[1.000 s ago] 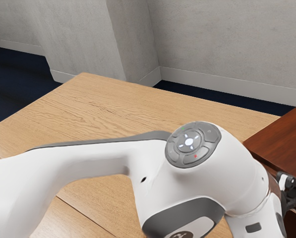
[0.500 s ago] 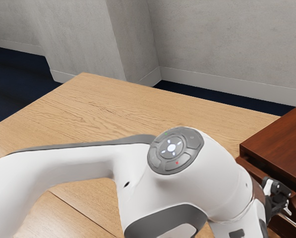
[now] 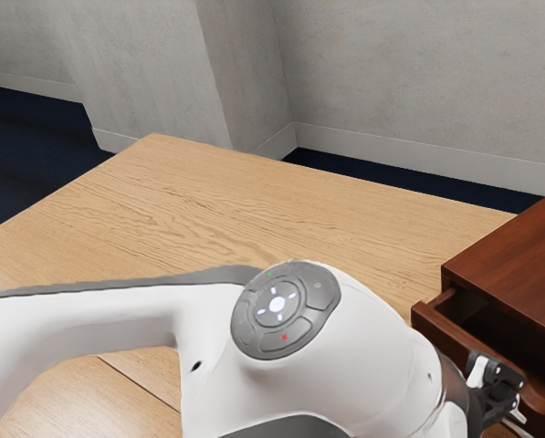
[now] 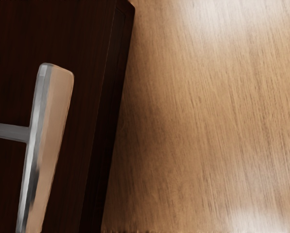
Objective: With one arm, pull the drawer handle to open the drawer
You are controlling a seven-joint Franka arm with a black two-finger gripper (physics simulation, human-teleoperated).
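At the exterior view's lower right, drawer (image 3: 434, 308) of the dark red-brown cabinet (image 3: 518, 265) stands partly out, with a dark gap showing behind its front. Wrist view: silver bar handle (image 4: 42, 150) on a short post, proud of the drawer front, just under the hand. Gripper (image 3: 497, 398) sits at the drawer front beyond the white arm (image 3: 281, 365), spread or clamped I cannot tell; cabinet rests on the light wood table (image 3: 208, 201).

Cabinet (image 3: 518, 265): on table (image 3: 208, 201), at exterior view's right. Drawer (image 3: 432, 325): projecting from cabinet toward exterior view's left. Handle (image 4: 42, 145): on drawer front.
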